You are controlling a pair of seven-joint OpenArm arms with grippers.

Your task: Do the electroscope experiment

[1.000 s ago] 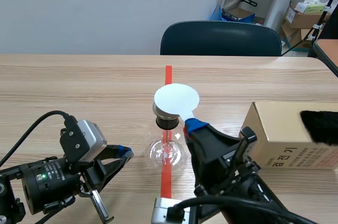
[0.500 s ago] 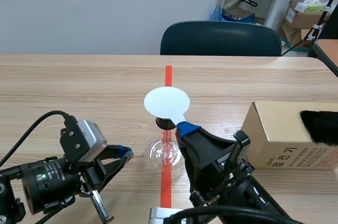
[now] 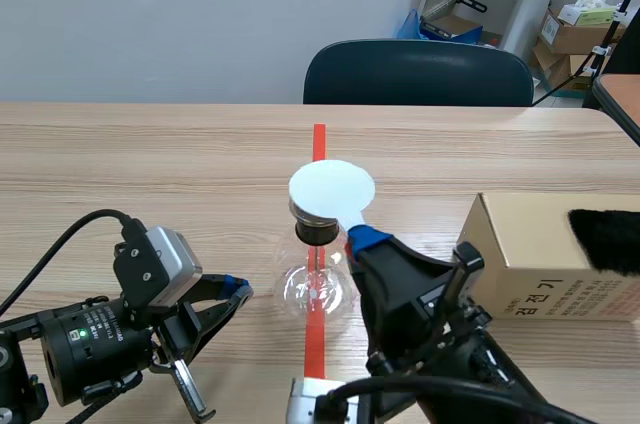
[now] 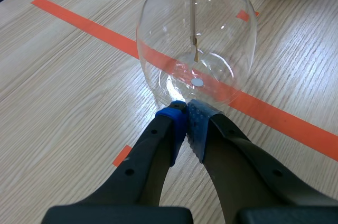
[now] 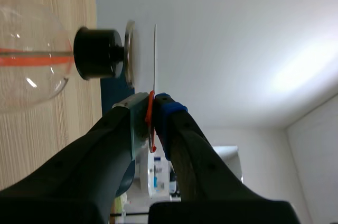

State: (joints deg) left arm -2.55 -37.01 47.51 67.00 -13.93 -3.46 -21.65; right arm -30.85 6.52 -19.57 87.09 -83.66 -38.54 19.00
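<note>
The electroscope is a clear glass flask (image 3: 315, 289) with a black stopper (image 3: 316, 231) and a metal top plate (image 5: 129, 52); it stands on the red tape line. A thin rod with foil leaves (image 4: 193, 23) hangs inside it. My right gripper (image 3: 365, 239) is shut on the handle of a white round disc (image 3: 332, 188), which it holds flat just above the top plate. In the right wrist view the disc (image 5: 155, 55) is edge-on, a narrow gap from the plate. My left gripper (image 4: 186, 115) is held shut a little above the table, its tips close to the flask's base (image 4: 198, 39).
A cardboard box (image 3: 545, 254) lies to the right of the flask with a black furry piece (image 3: 605, 239) on it. A dark chair (image 3: 418, 74) stands behind the table's far edge. Bare wood lies to the left and beyond the flask.
Half a second ago the white disc had shifted left and lower over the stopper. It is now back to the right, about where it was one second ago. The left arm has not moved.
</note>
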